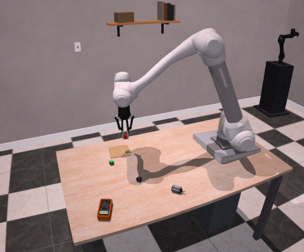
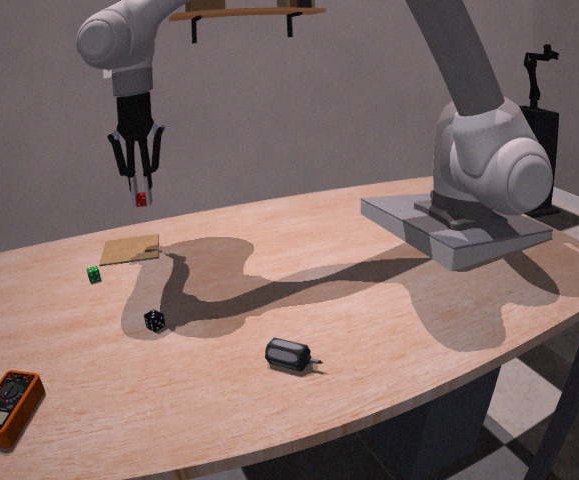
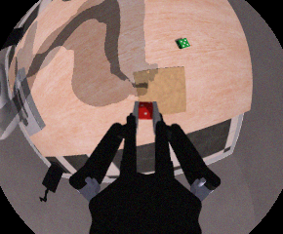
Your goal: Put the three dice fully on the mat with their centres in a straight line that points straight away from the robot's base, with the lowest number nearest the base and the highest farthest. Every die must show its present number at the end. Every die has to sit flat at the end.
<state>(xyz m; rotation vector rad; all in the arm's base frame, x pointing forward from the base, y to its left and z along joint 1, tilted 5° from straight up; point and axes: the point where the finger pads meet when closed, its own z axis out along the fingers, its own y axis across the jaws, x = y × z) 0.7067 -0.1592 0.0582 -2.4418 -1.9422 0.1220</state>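
The red die (image 1: 125, 136) (image 2: 141, 199) (image 3: 145, 110) was a small cube with pale pips. We saw the gripper (image 1: 125, 136) (image 2: 141, 200) (image 3: 145, 107) pinching it, the fingers only narrowly apart, one against each side. The die sat between their tips, raised above the table (image 1: 173, 151) (image 2: 299, 258) (image 3: 215, 73). The green die (image 1: 111, 162) (image 2: 94, 274) (image 3: 182, 43) lay near the tan mat (image 1: 117, 151) (image 2: 124, 249) (image 3: 173, 90), and the black die (image 1: 138, 179) (image 2: 154, 320) rested farther off.

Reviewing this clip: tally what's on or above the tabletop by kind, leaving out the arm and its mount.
Dice: 3 (red die, green die, black die)
Mat: 1
Multimeter: 1
Small motor-like cylinder: 1
Total: 6
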